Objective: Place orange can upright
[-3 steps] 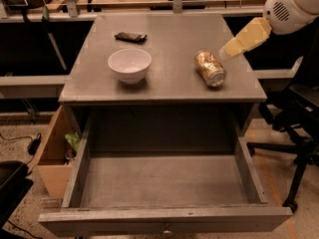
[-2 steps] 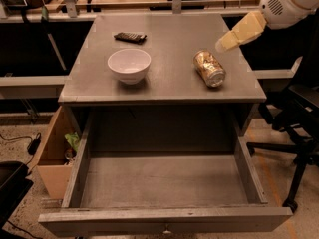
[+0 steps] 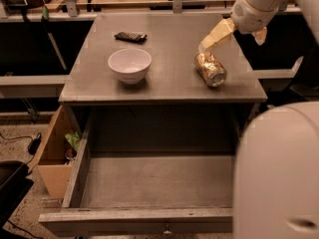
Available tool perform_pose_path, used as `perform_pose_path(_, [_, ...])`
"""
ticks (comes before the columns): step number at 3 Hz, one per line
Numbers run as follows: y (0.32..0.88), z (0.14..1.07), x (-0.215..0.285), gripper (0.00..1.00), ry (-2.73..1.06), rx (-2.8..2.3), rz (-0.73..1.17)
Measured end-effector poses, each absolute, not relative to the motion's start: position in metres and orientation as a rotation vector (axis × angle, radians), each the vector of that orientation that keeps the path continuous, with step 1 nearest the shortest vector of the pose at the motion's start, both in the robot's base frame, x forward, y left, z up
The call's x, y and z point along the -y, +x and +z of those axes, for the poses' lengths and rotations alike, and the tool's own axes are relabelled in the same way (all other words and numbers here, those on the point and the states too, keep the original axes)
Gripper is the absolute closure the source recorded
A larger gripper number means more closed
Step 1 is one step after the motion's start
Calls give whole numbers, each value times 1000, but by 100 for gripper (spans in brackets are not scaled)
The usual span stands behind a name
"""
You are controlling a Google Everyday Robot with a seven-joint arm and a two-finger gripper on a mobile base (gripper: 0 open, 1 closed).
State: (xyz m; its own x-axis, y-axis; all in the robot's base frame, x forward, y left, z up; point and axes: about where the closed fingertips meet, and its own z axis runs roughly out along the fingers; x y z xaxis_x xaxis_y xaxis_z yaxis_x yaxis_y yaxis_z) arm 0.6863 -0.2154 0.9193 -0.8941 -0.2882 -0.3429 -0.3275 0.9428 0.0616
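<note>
The orange can lies on its side at the right of the grey table top, its silver end facing the front. My gripper hangs at the table's right, its pale finger pointing down and left, with its tip just above the can's far end. It holds nothing that I can see.
A white bowl stands left of the can. A dark flat object lies behind the bowl. An open drawer sticks out below the table's front. A cardboard box stands on the floor at the left. The robot's body fills the lower right.
My gripper has moved left and towards the can, from beyond the table's right edge to just above the can's far end. The can has not moved.
</note>
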Motion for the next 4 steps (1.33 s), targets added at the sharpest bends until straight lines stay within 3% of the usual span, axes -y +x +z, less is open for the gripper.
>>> perform_pose_path(2, [723, 911, 204, 0, -207, -2880, 79])
perform_pose_path(4, [734, 909, 198, 0, -222, -2845, 96])
